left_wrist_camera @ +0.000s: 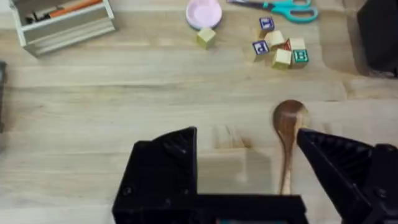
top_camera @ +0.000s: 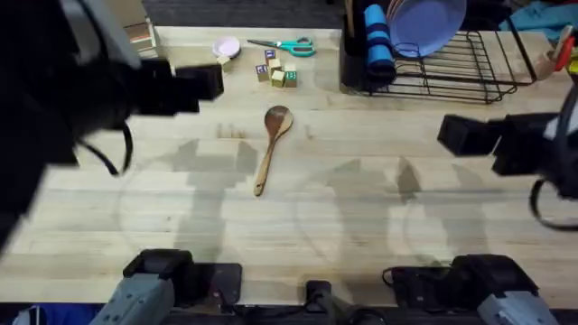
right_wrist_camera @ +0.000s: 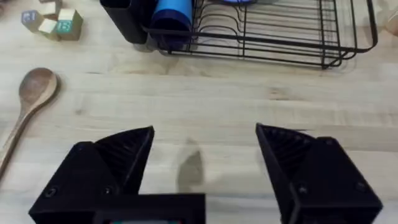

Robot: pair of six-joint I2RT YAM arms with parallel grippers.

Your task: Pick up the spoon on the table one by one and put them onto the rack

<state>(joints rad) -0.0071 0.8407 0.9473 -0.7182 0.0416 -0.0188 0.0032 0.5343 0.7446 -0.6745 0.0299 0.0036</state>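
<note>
A brown wooden spoon (top_camera: 271, 149) lies on the table (top_camera: 361, 208) near the middle, its bowl toward the far side. My left gripper (top_camera: 209, 83) hangs over the table, left of and beyond the spoon. In the left wrist view it (left_wrist_camera: 249, 155) stands open, and the spoon (left_wrist_camera: 287, 140) lies just inside its right finger (left_wrist_camera: 339, 165). My right gripper (top_camera: 450, 135) hovers to the right of the spoon, in front of the rack (top_camera: 470, 70). It (right_wrist_camera: 205, 140) is open over bare wood, with the spoon (right_wrist_camera: 30, 102) off to one side and the rack (right_wrist_camera: 286, 38) ahead.
The rack holds a purple plate (top_camera: 424, 23) and a blue cylinder (top_camera: 377, 41) beside its black utensil holder (top_camera: 352, 59). Teal scissors (top_camera: 287, 45), letter blocks (top_camera: 275, 72), a small pink dish (top_camera: 226, 47) and a beige stand (top_camera: 135, 32) sit along the far edge.
</note>
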